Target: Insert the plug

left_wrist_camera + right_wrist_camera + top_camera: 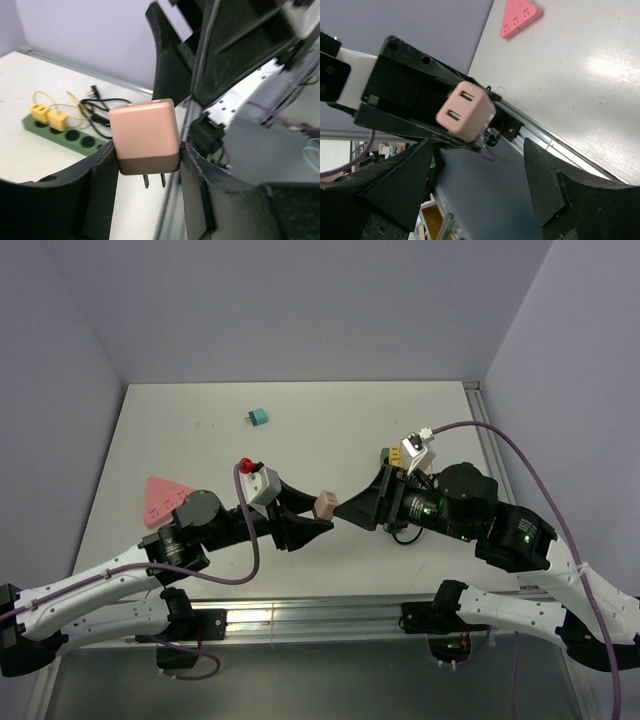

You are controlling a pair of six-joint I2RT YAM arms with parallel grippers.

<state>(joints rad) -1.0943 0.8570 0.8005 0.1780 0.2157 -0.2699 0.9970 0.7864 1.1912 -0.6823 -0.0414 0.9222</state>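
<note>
Our left fingers [100,190] pinch the plug [145,137], USB end facing our open right fingers [402,185] just beyond it.

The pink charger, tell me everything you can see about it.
The pink charger is a small rounded cube, smooth plastic by its look, pale pink with a darker brownish band at the prong end. Two flat metal prongs stick out of that end; the opposite face shows two USB slots. The left end effector clamps its sides, holding it in the air above the table. The open right end effector faces it without gripping.
</note>
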